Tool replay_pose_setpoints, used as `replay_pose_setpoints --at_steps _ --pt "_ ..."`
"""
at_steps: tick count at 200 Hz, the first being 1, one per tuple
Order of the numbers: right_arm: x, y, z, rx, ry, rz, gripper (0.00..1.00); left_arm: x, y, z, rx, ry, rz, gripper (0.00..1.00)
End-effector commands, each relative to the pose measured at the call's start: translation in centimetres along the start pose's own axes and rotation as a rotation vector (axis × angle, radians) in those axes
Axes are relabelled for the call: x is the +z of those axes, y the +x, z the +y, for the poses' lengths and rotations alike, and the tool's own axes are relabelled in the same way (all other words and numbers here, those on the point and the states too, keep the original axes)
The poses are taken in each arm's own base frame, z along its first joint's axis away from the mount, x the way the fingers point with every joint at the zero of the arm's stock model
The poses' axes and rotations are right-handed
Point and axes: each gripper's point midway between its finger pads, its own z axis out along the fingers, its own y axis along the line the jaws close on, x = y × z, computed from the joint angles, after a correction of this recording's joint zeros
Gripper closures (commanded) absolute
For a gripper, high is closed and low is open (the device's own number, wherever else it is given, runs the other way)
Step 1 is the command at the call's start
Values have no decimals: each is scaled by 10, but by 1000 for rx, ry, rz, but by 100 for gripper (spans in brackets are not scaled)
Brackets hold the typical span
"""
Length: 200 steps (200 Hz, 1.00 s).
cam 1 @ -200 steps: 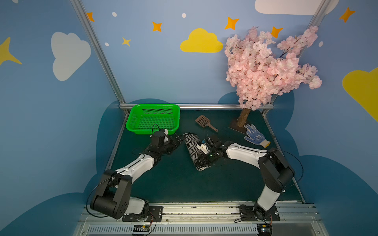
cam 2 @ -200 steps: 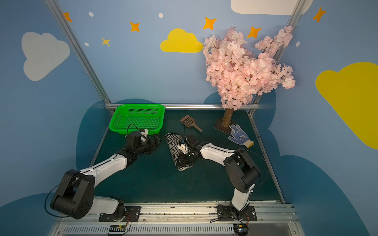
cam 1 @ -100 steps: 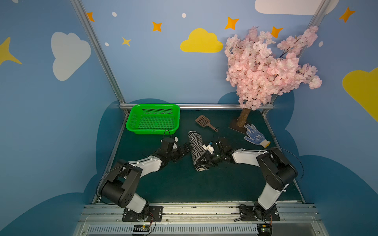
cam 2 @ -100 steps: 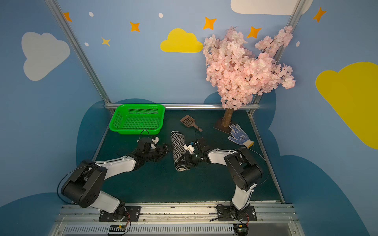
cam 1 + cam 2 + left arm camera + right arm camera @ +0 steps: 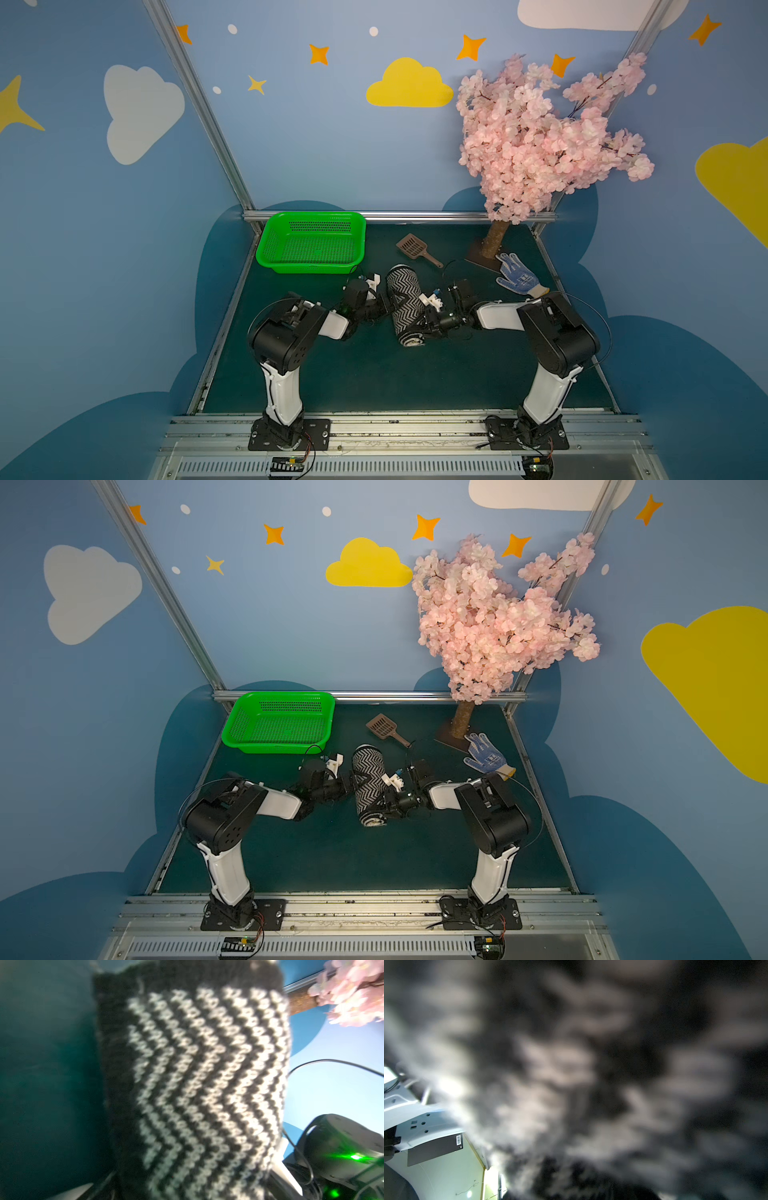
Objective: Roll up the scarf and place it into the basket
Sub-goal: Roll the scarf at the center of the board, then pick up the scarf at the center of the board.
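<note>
The scarf point(image 5: 405, 299) point(image 5: 368, 783) lies on the dark green table as a tight roll with the zigzag face outward. One end of the roll points toward the basket side and the other toward me. My left gripper point(image 5: 388, 305) point(image 5: 353, 785) stands open at the roll's left side, its jaws straddling the cloth. In the left wrist view the scarf point(image 5: 207, 1084) fills the space between them. My right gripper point(image 5: 419, 322) point(image 5: 382, 802) is shut on the roll's near right side. The scarf point(image 5: 571, 1064) blurs out most of the right wrist view. The green basket point(image 5: 311, 216) point(image 5: 282, 696) stands empty at the back left.
Behind the roll lies a brown scoop point(image 5: 415, 249). A blue-dotted white glove point(image 5: 517, 276) lies at the right edge beside the trunk of a pink blossom tree point(image 5: 494, 241). Blue walls and metal rails close in the table on three sides.
My left arm has folded back and swung its gripper from near the basket to the roll's left side. The right arm has drawn in, and the roll has turned slightly.
</note>
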Motion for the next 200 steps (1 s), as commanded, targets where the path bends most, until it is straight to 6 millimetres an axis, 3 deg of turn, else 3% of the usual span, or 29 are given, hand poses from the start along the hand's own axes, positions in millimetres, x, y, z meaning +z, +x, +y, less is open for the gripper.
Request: replay_pose_setpoints --at_steps 1,28,54,93,149,200 --pt "3 8 -28 75 78 13 53 5 -7 -15 52 81 -29 0" --pt "3 6 -27 71 89 19 53 7 -6 -21 73 100 -16 0" --pt "2 3 -24 61 100 16 53 12 -1 -14 57 60 31 0" --pt "0 3 -23 50 118 13 52 -9 -3 2 74 -126 37 0" --pt "4 1 -22 34 136 17 52 -27 -10 -18 115 -247 84 0" --pt "4 1 -19 23 144 16 52 -10 -3 -27 148 -352 171 0"
